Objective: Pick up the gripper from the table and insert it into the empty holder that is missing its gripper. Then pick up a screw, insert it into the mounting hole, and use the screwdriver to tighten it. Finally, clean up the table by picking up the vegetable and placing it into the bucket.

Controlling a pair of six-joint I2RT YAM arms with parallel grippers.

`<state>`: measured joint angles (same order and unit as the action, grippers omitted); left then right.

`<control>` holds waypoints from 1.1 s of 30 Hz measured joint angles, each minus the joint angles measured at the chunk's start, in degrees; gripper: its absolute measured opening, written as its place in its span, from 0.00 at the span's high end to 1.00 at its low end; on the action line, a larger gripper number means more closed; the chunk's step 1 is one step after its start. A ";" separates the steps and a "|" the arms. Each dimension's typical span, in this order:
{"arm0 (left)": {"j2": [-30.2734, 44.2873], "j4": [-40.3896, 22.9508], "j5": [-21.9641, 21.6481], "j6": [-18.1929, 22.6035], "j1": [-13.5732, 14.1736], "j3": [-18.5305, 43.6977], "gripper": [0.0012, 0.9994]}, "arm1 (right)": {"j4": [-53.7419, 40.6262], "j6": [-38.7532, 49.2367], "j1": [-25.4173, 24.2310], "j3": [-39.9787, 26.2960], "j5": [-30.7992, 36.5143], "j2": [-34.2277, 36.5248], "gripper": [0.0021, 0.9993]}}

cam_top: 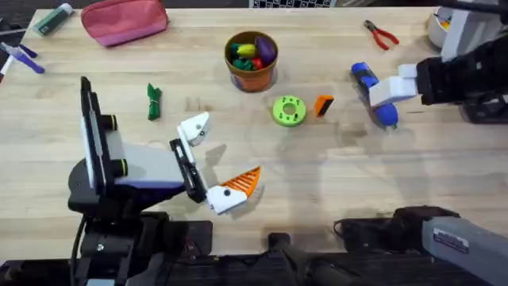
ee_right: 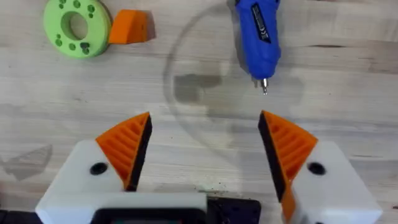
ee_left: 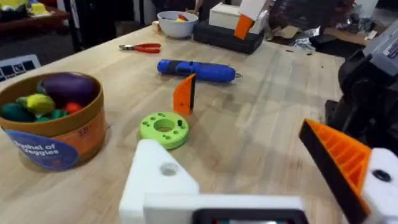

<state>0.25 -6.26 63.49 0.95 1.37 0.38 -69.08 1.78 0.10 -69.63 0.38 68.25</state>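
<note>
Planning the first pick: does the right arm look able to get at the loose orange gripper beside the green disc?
Probably yes: the right gripper is open, the gripper lies on bare wood beside the green disc, nothing between.

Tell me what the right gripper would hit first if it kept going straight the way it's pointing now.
Probably the screwdriver: its metal tip lies just ahead of the open right gripper, slightly toward one finger. Depth is hard to judge, so it might pass over it.

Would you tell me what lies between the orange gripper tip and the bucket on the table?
In the overhead view, the green disc lies between the gripper and the bucket, right beside the gripper.
</note>
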 joint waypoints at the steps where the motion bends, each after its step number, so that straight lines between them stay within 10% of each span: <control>1: 0.00 -0.04 0.17 0.54 0.00 0.00 0.01 | -0.02 0.00 0.00 0.00 -0.01 0.00 0.01; 33: 0.00 -0.22 1.24 2.39 0.00 0.00 0.01 | -0.02 0.00 0.00 0.00 -0.02 0.00 0.01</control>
<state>0.25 -6.48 64.73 3.33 1.37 0.38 -69.10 1.78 0.10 -69.63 0.36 68.25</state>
